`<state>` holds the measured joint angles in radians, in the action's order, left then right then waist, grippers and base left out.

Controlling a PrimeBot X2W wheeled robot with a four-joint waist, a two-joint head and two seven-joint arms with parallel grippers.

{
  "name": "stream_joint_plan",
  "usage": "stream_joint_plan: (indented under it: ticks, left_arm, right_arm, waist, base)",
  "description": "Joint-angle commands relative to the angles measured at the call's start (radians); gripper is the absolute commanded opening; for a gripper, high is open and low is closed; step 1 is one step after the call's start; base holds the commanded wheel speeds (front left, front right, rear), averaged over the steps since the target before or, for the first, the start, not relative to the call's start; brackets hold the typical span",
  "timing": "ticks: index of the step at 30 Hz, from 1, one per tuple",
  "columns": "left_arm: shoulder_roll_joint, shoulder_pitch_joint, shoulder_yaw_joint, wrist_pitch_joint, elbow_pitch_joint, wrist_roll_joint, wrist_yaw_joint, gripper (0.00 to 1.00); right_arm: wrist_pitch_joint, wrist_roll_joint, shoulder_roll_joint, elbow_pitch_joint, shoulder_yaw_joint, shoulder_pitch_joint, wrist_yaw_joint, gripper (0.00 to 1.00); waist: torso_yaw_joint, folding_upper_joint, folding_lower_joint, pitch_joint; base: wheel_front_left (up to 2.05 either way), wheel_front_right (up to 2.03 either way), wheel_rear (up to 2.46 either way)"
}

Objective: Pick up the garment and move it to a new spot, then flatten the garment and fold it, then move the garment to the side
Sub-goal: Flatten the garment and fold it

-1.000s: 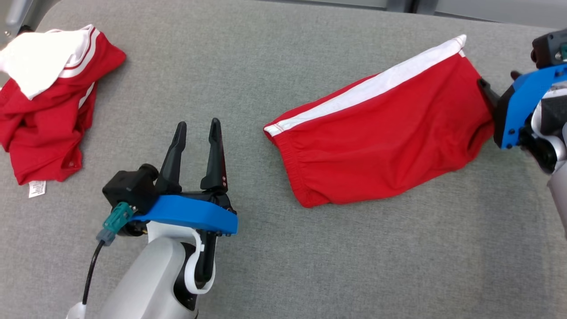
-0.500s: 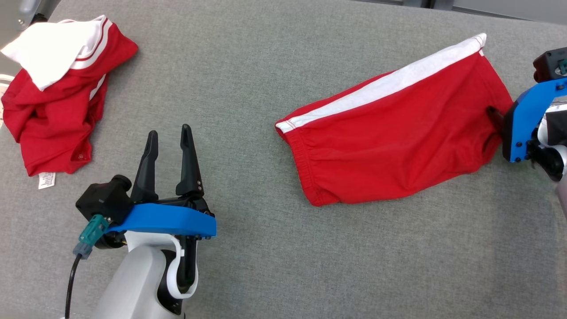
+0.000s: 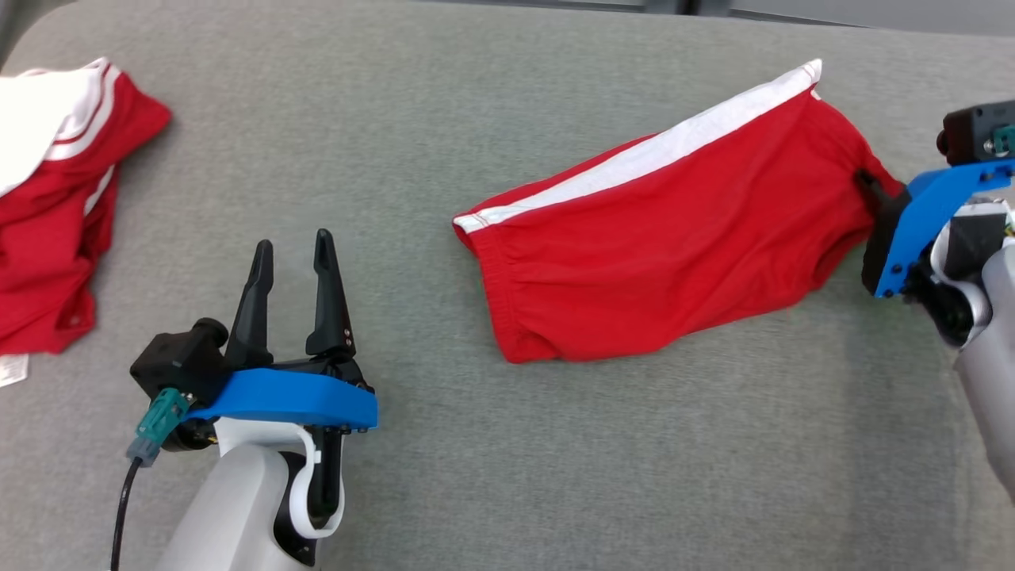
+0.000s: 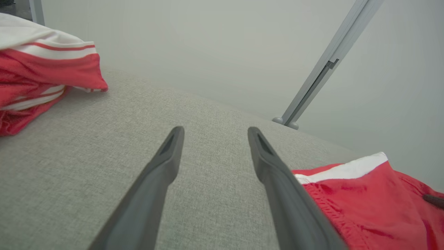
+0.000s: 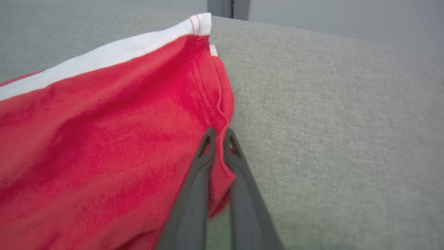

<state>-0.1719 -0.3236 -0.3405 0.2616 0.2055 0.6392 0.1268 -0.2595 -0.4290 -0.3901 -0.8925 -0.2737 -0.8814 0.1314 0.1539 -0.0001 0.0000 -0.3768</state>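
Observation:
The garment (image 3: pixel 666 238) is a pair of red shorts with a white side stripe, lying folded on the grey padded surface (image 3: pixel 507 460). My right gripper (image 3: pixel 864 181) is shut on the hem at its right end; the right wrist view shows the two fingers pinching a fold of the garment's (image 5: pixel 104 139) red cloth at the gripper's (image 5: pixel 219 133) tips. My left gripper (image 3: pixel 293 242) stands open at the lower left, well apart from the shorts, with nothing between its fingers. In the left wrist view the garment (image 4: pixel 364 194) lies to the right of that gripper (image 4: pixel 215 130).
A second red and white garment (image 3: pixel 47 214) lies crumpled at the far left edge, also seen as a heap (image 4: pixel 38 76) in the left wrist view. A slanted metal post (image 4: pixel 322 73) stands beyond the surface's far edge.
My right gripper has closed on the hem at the shorts' right end. The head camera has shifted, so the whole picture has moved. The left gripper stays open.

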Motion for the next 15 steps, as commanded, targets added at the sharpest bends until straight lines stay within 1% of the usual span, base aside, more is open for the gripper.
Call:
stream_joint_plan:
  ticks: [1,4,9,12,15]
  left_arm:
    - [-0.008,0.015,-0.001,0.002,0.004,-0.01,0.001,1.0]
    - [-0.016,0.017,-0.004,-0.002,0.004,-0.014,0.008,1.0]
    - [-0.026,0.028,-0.01,-0.015,-0.001,-0.017,0.014,1.0]
    - [-0.03,0.03,-0.013,-0.021,-0.003,-0.019,0.017,1.0]
    - [-0.031,0.031,-0.015,-0.027,-0.003,-0.015,0.018,1.0]
  right_arm:
    - [0.041,-0.026,0.01,0.017,0.017,0.042,-0.001,0.0]
    - [0.108,-0.053,0.025,0.043,0.048,0.098,-0.001,0.0]
    - [0.206,-0.081,0.071,0.09,0.102,0.205,-0.001,0.0]
    - [0.243,-0.075,0.095,0.115,0.138,0.261,-0.001,0.0]
    - [0.273,-0.061,0.121,0.133,0.18,0.305,-0.001,0.0]
  waist:
    - [-0.048,0.0001,0.0,0.027]
    - [-0.092,0.0001,0.0,0.04]
    - [-0.153,0.0001,0.0,0.058]
    - [-0.171,0.0001,0.0,0.065]
    - [-0.176,0.0001,0.0,0.072]
  base:
    - [0.0,0.0,0.0]
    - [0.0,0.0,0.0]
    - [0.0,0.0,0.0]
    - [0.0,0.0,0.0]
    - [0.0,0.0,0.0]
